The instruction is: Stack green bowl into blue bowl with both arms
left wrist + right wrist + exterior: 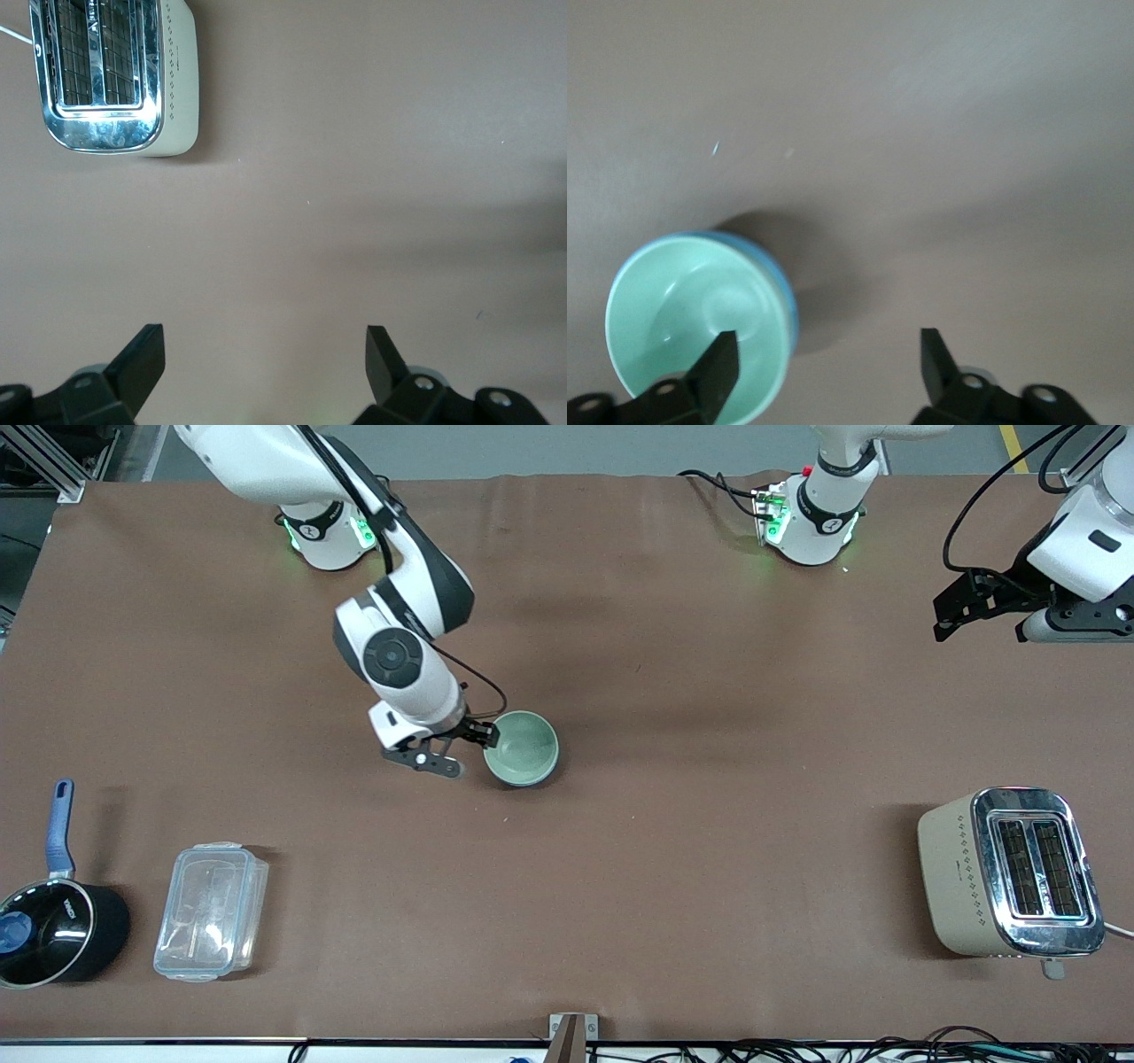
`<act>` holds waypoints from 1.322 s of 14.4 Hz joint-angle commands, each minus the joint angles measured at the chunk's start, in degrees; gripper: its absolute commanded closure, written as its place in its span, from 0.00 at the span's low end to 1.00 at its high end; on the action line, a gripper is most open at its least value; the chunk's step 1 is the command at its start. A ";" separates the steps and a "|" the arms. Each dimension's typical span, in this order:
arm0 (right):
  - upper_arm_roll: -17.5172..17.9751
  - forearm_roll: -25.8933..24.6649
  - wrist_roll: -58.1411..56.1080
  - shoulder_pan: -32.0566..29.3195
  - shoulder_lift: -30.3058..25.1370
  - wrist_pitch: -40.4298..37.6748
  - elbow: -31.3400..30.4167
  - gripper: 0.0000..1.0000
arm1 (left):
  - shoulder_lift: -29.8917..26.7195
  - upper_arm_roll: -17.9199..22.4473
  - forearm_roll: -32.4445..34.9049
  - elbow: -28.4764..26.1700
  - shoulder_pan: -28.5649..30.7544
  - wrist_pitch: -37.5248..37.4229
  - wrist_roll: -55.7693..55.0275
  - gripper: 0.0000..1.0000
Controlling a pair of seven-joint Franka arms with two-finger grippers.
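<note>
Right tool [474,748] spread wide beside green bowl [523,747] nested in blue bowl [784,301] mid-desk, holding nothing, risks nudging rim; left tool [266,363] open, empty, waiting.

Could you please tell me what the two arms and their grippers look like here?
Both arms are glossy white with dark grey to black joint sections; the right arm has a round grey joint cap and a thin black cable. Green lights glow at both bases. The right gripper and left gripper are black, with two angular fingers each.
</note>
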 commanded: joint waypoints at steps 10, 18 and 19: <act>-13.16 0.91 -34.57 -11.93 -21.54 -27.32 11.08 0.00 | 1.27 0.05 -0.28 2.79 0.19 -0.12 0.54 0.00; -17.49 3.56 -45.23 -14.40 -20.22 -35.88 20.52 0.00 | 2.33 0.05 -0.20 4.46 0.19 -1.00 0.54 0.00; -17.49 3.56 -45.23 -14.31 -20.22 -35.88 20.60 0.00 | 2.33 0.05 -0.20 4.46 0.19 -1.00 0.54 0.00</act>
